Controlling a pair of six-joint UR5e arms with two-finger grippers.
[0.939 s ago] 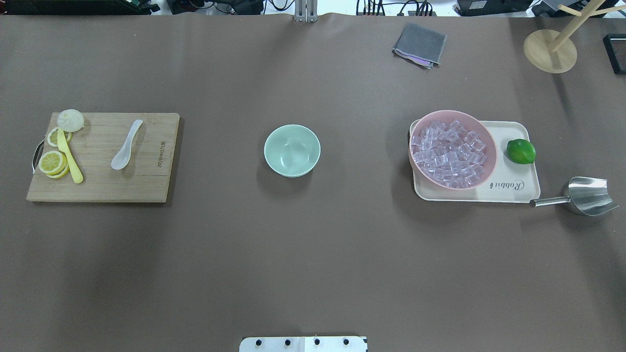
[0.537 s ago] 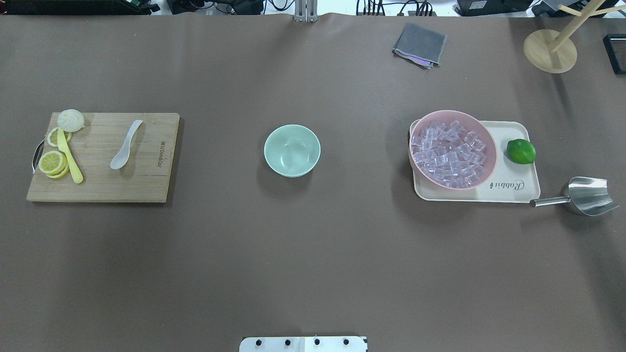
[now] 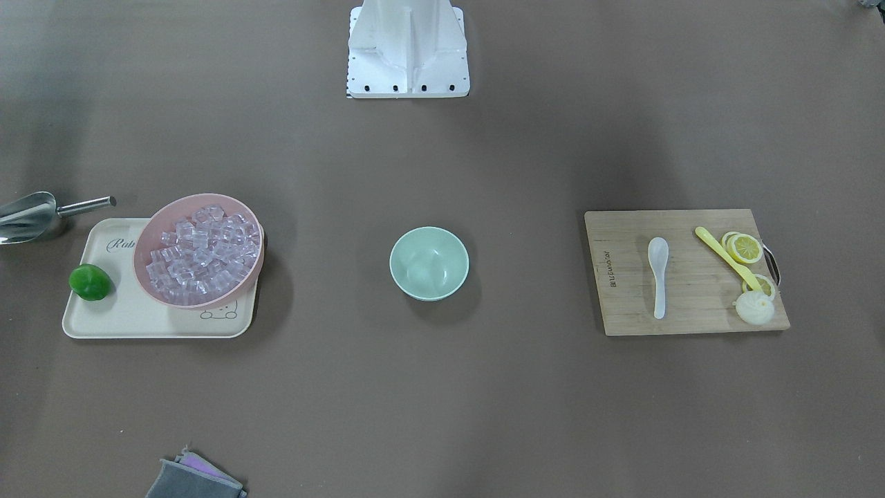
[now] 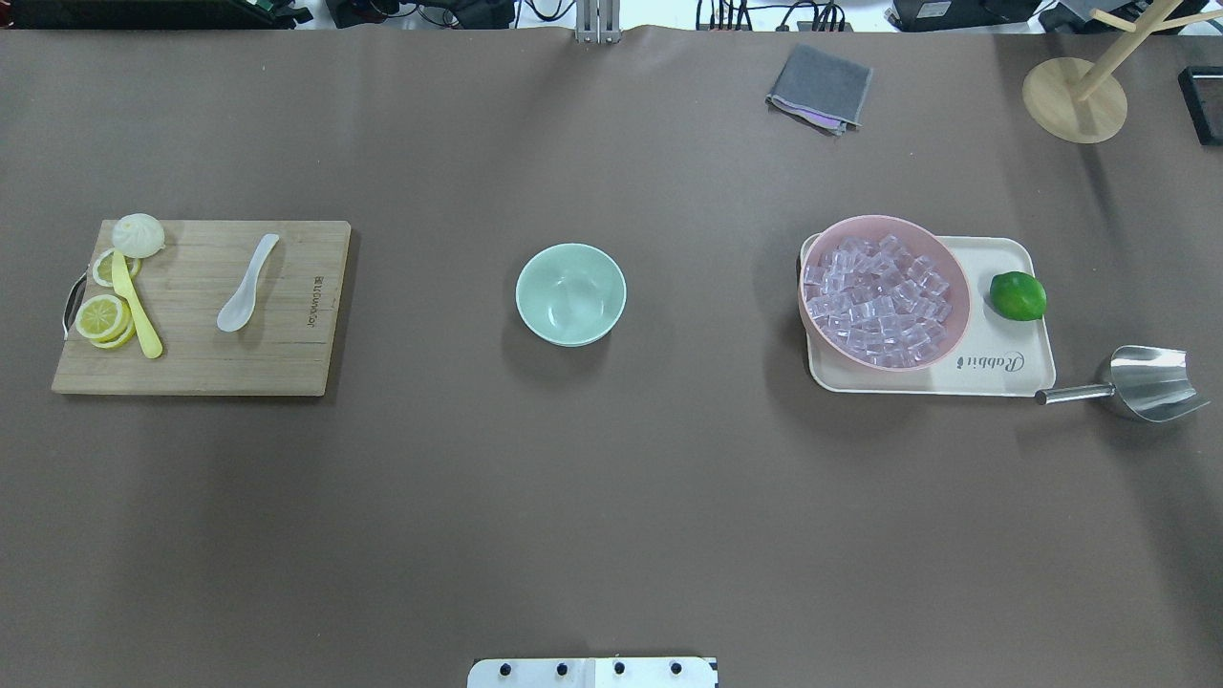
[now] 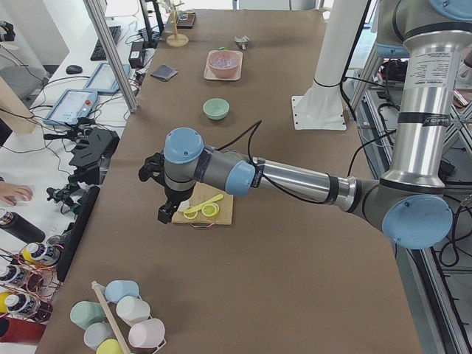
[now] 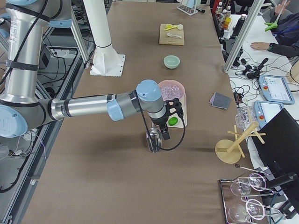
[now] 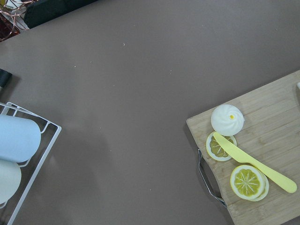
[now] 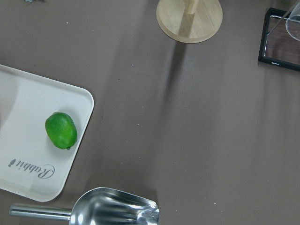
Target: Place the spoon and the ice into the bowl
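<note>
Nearest the robot lay its white base. Farther out, three groups stood in a row across the table, well apart.

On the robot's left was a wooden board. The spoon lay flat on it, its handle angled away from the robot. A yellow utensil, lemon slices and a bun sat at the board's outer end. The left gripper hung above that end, touching nothing. It was open.

In the middle stood the bowl, with nothing in it.

On the right a tray carried a pink bowl heaped with ice, and a lime just beside it. A steel scoop lay on the table off the tray's corner. The right gripper hung over the scoop. It was open too.

At the far edge lay a grey cloth and a wooden stand.
</note>
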